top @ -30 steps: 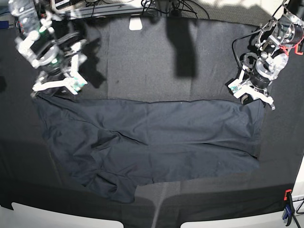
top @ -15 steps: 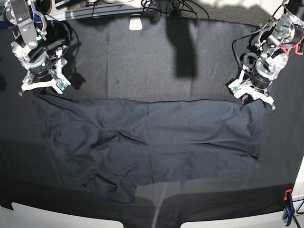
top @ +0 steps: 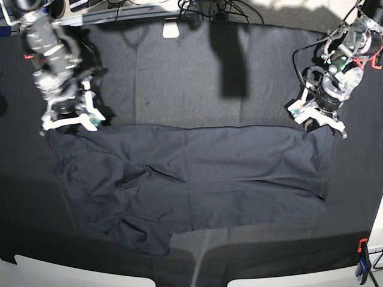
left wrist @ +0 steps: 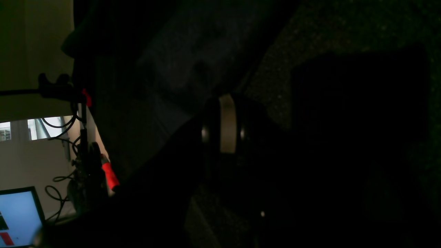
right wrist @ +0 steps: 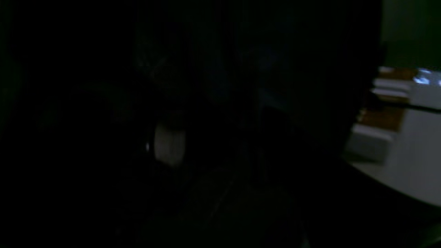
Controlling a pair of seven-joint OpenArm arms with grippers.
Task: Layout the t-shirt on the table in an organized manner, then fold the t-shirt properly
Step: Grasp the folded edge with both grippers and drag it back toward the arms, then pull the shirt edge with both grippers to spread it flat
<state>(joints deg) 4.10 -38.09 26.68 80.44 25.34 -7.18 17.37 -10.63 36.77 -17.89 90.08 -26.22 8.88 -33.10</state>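
T-shirt [top: 191, 176] lay folded lengthwise across the table [top: 179, 78]. Right gripper [top: 70, 121], spread and empty, had swung back down to its far corner after lifting away. Left gripper [top: 317, 122] stayed pinched on the opposite corner. Likely regrasping for the next fold.

Table [top: 179, 72] behind t-shirt [top: 197, 173] bare (cables beyond).

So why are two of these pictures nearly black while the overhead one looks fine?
Base view: evenly lit and sharp, with a hard dark shadow falling across the black cloth-covered table. Left wrist view: underexposed, only a pale strip and the bright background show. Right wrist view: darker still and blurred.
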